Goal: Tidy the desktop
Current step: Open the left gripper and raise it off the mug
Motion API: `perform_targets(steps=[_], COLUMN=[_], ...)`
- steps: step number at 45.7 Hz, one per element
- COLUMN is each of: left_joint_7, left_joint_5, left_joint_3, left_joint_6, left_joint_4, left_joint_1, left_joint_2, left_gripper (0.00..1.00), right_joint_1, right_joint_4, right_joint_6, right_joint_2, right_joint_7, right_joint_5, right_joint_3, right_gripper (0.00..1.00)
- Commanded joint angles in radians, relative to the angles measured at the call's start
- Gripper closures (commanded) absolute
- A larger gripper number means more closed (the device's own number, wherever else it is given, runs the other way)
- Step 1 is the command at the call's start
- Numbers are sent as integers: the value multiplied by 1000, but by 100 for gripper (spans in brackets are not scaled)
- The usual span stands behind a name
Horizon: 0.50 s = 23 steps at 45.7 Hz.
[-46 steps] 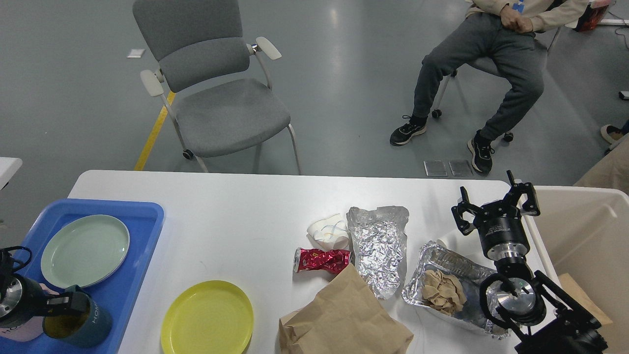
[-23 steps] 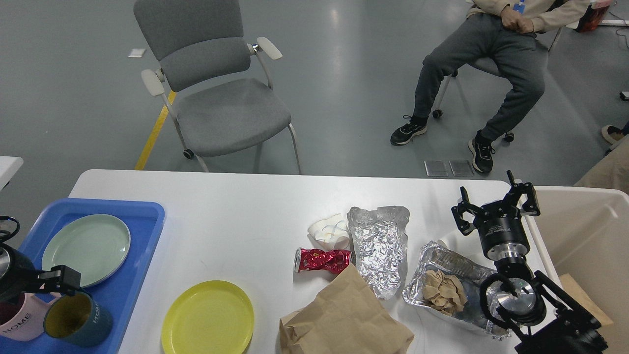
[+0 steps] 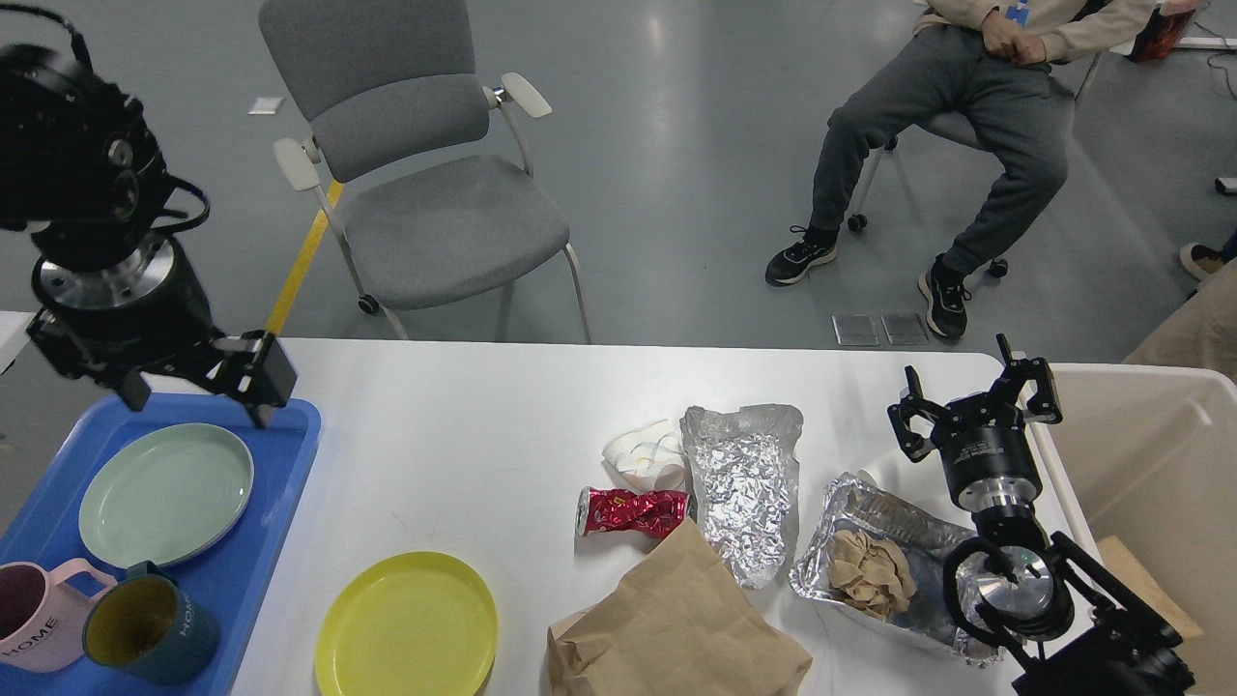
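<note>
The white desktop (image 3: 464, 406) holds a yellow plate (image 3: 406, 623), a crushed red can (image 3: 633, 510), a white crumpled tissue (image 3: 646, 454), a silver foil bag (image 3: 744, 488), a brown paper bag (image 3: 676, 628) and a foil tray (image 3: 870, 507) with crumpled brown paper (image 3: 875, 575). My left gripper (image 3: 198, 398) is open and empty, raised above the far edge of the blue tray (image 3: 271, 503). My right gripper (image 3: 971, 401) is open and empty, just beyond the foil tray near the desktop's right edge.
The blue tray holds a green plate (image 3: 164, 493), a pink mug (image 3: 34, 619) and a teal mug (image 3: 145, 633). A beige bin (image 3: 1150, 464) stands right of the desktop. A grey chair (image 3: 435, 213) and a seated person (image 3: 966, 126) are beyond the far edge.
My left gripper has let go of the teal mug on the blue tray and risen up and back to above the tray's far edge. The right arm has not moved.
</note>
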State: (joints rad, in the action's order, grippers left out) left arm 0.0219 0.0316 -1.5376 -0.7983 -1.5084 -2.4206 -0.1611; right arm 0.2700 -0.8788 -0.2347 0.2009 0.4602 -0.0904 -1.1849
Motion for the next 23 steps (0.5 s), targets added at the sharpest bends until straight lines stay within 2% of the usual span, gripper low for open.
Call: perform_targets(steps=[1,9,14,23], left_joint_7=[-4,-2,3,3], left_joint_5=[-107,-222,-308,-354], left_joint_3=[49,108,85,34], left_joint_6=[-9,-5,14,44], left_joint_4=[-70,-148,-180,-199], left_joint_1=[-141,-230,-224,-203], left_joint_2=[80,107,146,134], left_gripper=[4,4,4,4], right_joint_1=[0,0,0,0], right_joint_4=[1,1,1,1], right_joint_6=[0,0,0,0], right_joint_2=[0,0,0,0], right_joint_7=[0,1,0,0], right_joint_5=[0,0,0,0], right_joint_3=[1,-1,1,-1], right_gripper=[0,0,0,0])
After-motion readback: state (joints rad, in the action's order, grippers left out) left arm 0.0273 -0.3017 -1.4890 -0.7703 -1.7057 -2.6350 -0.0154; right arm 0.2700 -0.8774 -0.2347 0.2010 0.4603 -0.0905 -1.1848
